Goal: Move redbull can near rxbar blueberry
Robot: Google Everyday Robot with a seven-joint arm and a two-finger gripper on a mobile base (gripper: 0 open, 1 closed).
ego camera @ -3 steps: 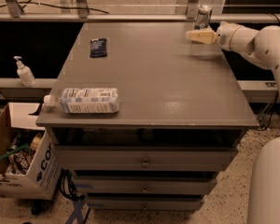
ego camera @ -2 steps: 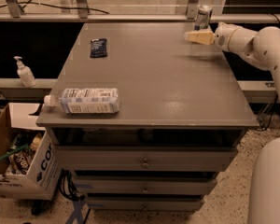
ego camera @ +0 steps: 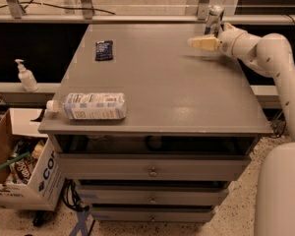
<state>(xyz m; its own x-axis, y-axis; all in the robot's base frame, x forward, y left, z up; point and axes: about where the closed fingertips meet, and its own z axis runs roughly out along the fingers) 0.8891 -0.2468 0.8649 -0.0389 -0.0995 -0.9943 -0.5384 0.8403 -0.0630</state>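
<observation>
Cream claw (ego camera: 192, 42) far right over grey table (ego camera: 177, 87); silver-blue redbull can (ego camera: 215, 18); dark blue rxbar blueberry (ego camera: 103, 49).

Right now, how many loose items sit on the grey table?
3: the slim silver-and-blue redbull can at the far right edge, behind the gripper; the flat dark blue rxbar blueberry wrapper far left; the clear plastic bottle lying front left. None seems hidden.

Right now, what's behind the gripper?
The redbull can stands upright just behind the gripper, at the table's far corner. The gripper hides its base, so contact is unclear.
</observation>
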